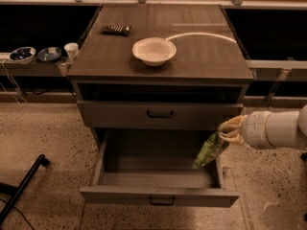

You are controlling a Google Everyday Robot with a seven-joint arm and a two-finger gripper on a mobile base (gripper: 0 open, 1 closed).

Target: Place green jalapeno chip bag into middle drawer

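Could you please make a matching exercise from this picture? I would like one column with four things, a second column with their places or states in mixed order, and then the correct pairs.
Things
1. chip bag
2. bowl
3. dark bar
4. middle drawer

Places or states
A. pulled open
B. near the middle of the cabinet top
C. hanging tilted from the shut gripper, over the open drawer's right side
D. at the back left of the cabinet top

Pairs: 1-C, 2-B, 3-D, 4-A
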